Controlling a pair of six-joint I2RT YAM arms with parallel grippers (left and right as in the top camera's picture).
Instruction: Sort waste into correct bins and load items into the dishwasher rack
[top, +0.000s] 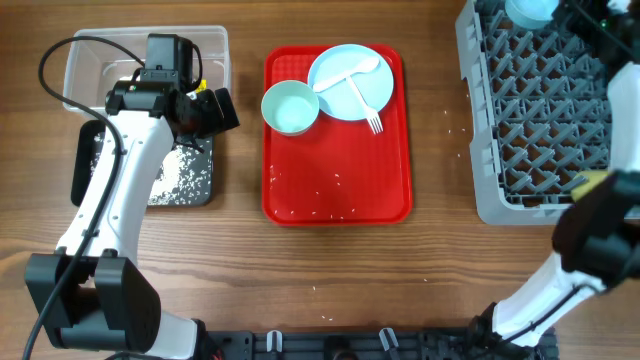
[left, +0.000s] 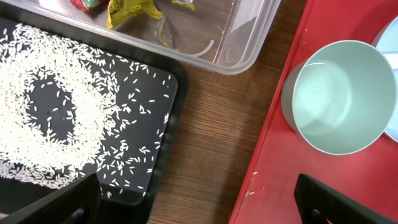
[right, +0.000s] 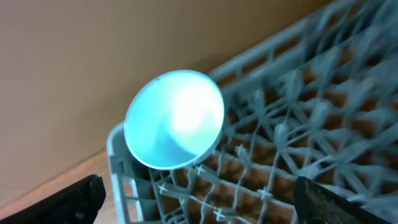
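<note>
My left gripper (top: 218, 110) (left: 199, 208) is open and empty, above the strip of table between the black bin (top: 195, 185) (left: 168, 124) and the red tray. The black bin holds rice grains (left: 56, 118). The clear bin (top: 215, 40) (left: 249, 37) holds red and yellow wrappers (left: 127, 11). On the tray stand a pale blue bowl (top: 290, 106) (left: 339, 96) and the blue plate (top: 352, 85), with a white spoon (top: 350, 72) and fork (top: 366, 108) on it. My right gripper (top: 578, 20) (right: 199, 202) is open over the far corner of the grey rack (top: 540, 130) (right: 280, 155), where a second blue bowl (top: 527, 10) (right: 174, 118) leans tilted.
The red tray (top: 335, 200) (left: 280, 174) carries a few loose grains. A yellow object (top: 592, 183) shows in the rack's near corner, partly hidden by my right arm.
</note>
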